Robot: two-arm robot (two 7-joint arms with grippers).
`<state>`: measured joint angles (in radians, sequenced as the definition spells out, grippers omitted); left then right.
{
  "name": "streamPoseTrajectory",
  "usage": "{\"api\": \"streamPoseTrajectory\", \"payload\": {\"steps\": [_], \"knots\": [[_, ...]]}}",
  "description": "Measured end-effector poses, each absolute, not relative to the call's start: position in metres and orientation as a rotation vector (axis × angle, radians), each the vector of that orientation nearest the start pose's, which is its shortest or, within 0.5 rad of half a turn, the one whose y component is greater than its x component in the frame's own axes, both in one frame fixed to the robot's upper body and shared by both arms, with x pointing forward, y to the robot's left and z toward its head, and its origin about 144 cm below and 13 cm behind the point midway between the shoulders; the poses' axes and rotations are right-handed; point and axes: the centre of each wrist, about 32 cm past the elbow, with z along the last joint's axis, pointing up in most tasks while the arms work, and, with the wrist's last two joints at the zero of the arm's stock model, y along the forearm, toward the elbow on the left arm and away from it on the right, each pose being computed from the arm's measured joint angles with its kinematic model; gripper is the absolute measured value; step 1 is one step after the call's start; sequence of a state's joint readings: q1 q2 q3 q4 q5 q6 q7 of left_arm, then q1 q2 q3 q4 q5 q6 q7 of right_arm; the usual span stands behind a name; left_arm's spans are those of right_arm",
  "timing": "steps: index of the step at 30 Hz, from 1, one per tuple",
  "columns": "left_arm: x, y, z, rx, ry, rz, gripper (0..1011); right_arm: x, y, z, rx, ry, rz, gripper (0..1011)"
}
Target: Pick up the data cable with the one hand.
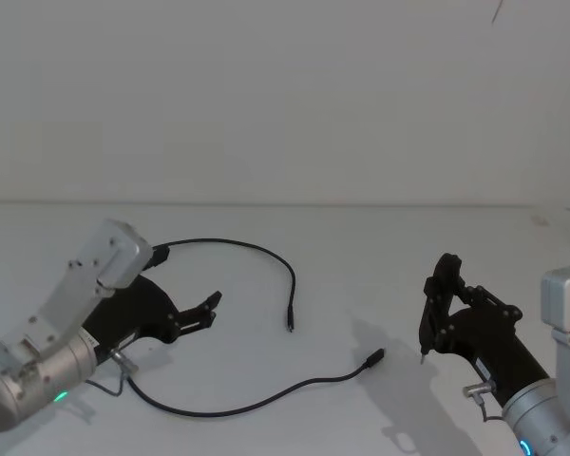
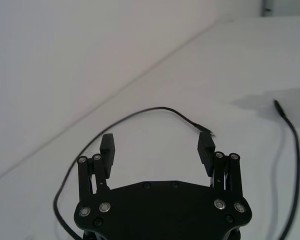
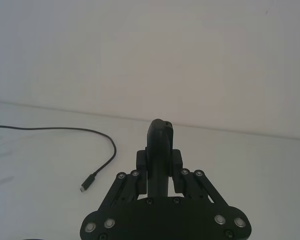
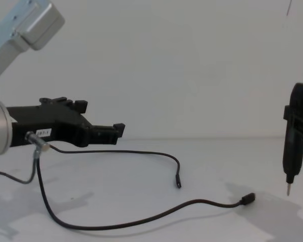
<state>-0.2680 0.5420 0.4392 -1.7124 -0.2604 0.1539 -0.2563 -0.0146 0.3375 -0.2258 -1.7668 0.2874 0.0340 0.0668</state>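
Data cable [image 1: 230, 241] is bending just past our left gripper [image 1: 213, 311], jaws gaping empty, while our right gripper [image 1: 427, 337], pinched closed, is hanging farther off.

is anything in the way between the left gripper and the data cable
Nothing visible does. The left gripper hangs open above the table, and the data cable lies in loose curves around it, one run arcing just ahead of its fingertips. The right gripper is parked far to the right.
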Motion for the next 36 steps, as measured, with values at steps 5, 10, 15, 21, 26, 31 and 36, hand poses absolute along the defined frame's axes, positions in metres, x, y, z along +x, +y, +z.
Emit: {"api": "streamPoseTrajectory", "payload": {"steps": [5,10,15,21,26,31,36], "knots": [[0.496,0.245,1.25,0.267,-0.245,0.832,1001,0.443,-0.237,1.189,0.026,-0.075,-1.229,279],[0.501,0.245,1.262,0.306,-0.202,0.741,1001,0.443,-0.237,1.189,0.026,-0.075,-1.229,279],[0.506,0.239,1.27,0.333,-0.155,0.664,1001,0.443,-0.237,1.189,0.026,-0.075,-1.229,279],[0.512,0.229,1.273,0.36,-0.109,0.604,1001,0.443,-0.237,1.189,0.026,-0.075,-1.229,279],[0.516,0.221,1.273,0.385,-0.081,0.575,1001,0.443,-0.237,1.189,0.026,-0.075,-1.229,279],[0.521,0.212,1.27,0.411,-0.062,0.563,1001,0.443,-0.237,1.189,0.026,-0.075,-1.229,279],[0.525,0.204,1.266,0.433,-0.047,0.555,1001,0.443,-0.237,1.189,0.026,-0.075,-1.229,279]]}}
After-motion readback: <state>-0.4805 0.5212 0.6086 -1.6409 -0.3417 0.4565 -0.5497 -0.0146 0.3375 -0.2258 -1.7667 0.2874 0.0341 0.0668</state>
